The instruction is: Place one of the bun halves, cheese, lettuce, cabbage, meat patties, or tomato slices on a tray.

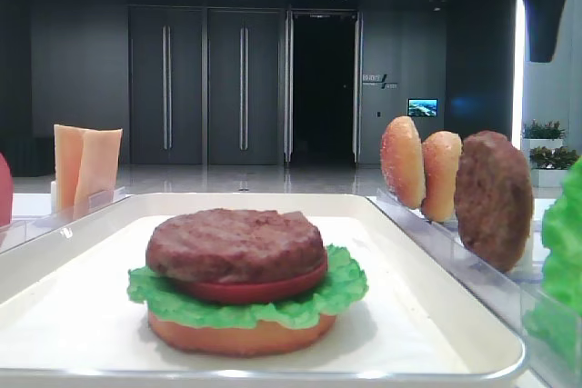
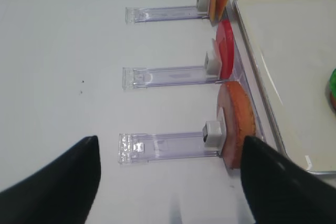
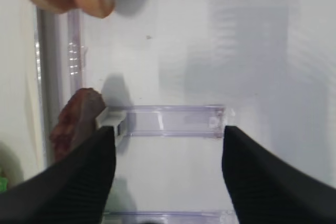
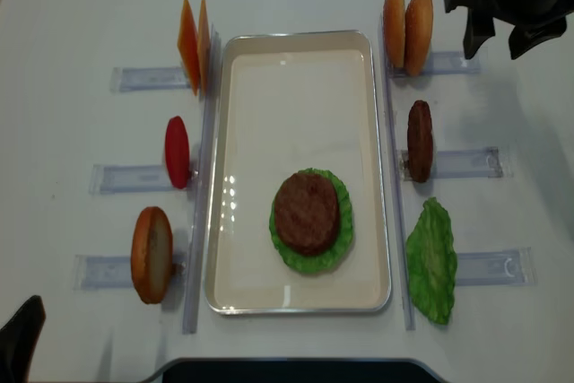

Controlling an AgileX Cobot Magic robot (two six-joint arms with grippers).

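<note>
Patty (image 3: pixel 76 124) at frame left looks stiff and light; pinch its flat faces with your spread right pincer (image 3: pixel 168 156).

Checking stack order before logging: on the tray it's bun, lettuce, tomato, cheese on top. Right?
Not quite. The top layer is a meat patty, not cheese; the front exterior view shows it over the tomato slice, lettuce and bun half on the tray.
</note>
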